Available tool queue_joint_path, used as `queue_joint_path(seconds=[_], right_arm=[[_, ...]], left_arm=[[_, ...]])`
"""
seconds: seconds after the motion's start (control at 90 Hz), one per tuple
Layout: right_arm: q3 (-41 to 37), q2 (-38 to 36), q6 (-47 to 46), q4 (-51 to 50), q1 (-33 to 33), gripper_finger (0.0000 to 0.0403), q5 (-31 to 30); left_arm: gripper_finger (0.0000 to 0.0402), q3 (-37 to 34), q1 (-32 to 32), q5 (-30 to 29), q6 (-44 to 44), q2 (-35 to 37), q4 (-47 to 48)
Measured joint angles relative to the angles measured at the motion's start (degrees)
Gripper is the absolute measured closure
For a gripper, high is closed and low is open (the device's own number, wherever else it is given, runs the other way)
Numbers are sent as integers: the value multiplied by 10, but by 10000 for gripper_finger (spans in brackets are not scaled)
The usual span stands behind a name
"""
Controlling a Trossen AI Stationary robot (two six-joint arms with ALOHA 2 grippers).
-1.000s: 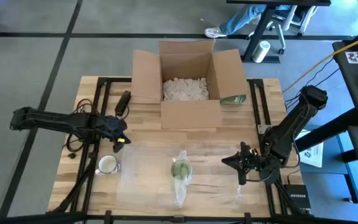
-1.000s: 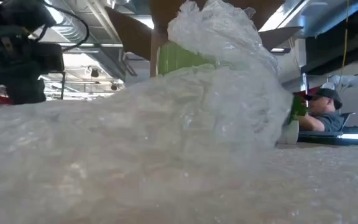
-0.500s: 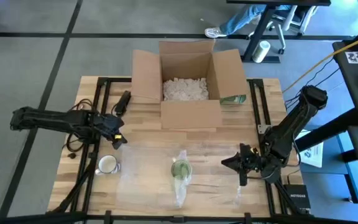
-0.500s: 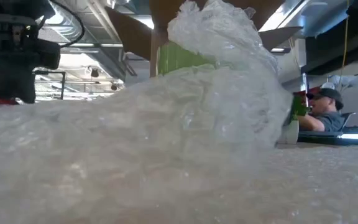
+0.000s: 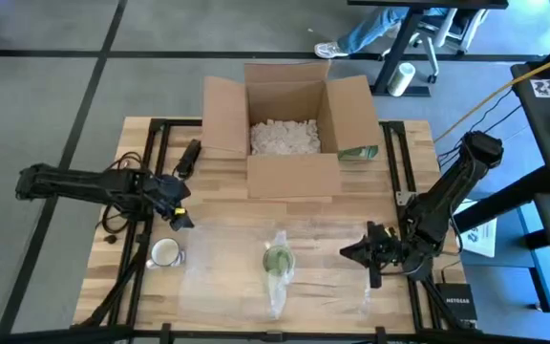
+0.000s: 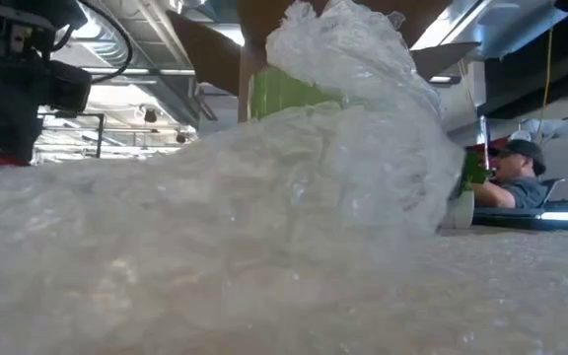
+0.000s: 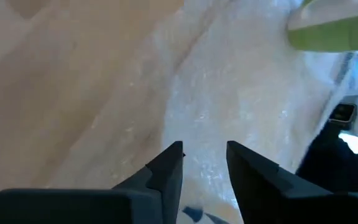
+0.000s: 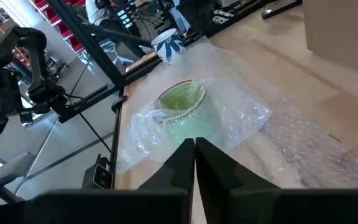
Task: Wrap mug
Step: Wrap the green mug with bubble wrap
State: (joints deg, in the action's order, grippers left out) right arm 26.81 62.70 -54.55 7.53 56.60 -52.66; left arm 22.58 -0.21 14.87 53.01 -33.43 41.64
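Note:
A green mug (image 5: pixel 278 260) stands upright on a clear sheet of bubble wrap (image 5: pixel 227 272) spread over the table's near half. Part of the wrap is bunched up around the mug (image 8: pixel 182 109), and in the low view it covers most of the mug (image 6: pixel 294 94). My left gripper (image 5: pixel 179 219) is open over the wrap's far left corner (image 7: pixel 229 93), with nothing between its fingers. My right gripper (image 5: pixel 354 250) is shut, to the right of the mug and pointing toward it (image 8: pixel 195 146), holding nothing.
An open cardboard box (image 5: pixel 289 134) holding white packing peanuts stands at the table's far middle, a green item (image 5: pixel 359 151) beside its right wall. A white mug (image 5: pixel 165 252) stands near the left edge, by my left gripper. A black object (image 5: pixel 189 156) lies far left.
My left gripper has drawn back a little toward the table's left edge, away from the mug. The mug and the wrap have stayed as they were.

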Motion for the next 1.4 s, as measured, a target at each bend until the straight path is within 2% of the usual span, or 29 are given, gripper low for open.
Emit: queue_joint_path(seconds=[0.256, 0.556, 0.7, 0.844, 1.144, 1.4], right_arm=[[0, 0, 9, 0, 0, 403, 9], [0, 0, 9, 0, 0, 403, 9], [0, 0, 9, 0, 0, 403, 9], [0, 0, 11, 0, 0, 403, 12], [0, 0, 25, 0, 0, 403, 13], [0, 0, 26, 0, 0, 403, 23]], left_arm=[[294, -5, 0, -37, 7, 0, 30], [294, -5, 0, -35, 26, 0, 29], [294, -6, -4, -13, 41, -9, 28], [311, -6, -20, -5, 57, -35, 18], [392, -6, -55, -13, 25, -118, -87], [401, 18, -58, -18, -9, -134, -247]])
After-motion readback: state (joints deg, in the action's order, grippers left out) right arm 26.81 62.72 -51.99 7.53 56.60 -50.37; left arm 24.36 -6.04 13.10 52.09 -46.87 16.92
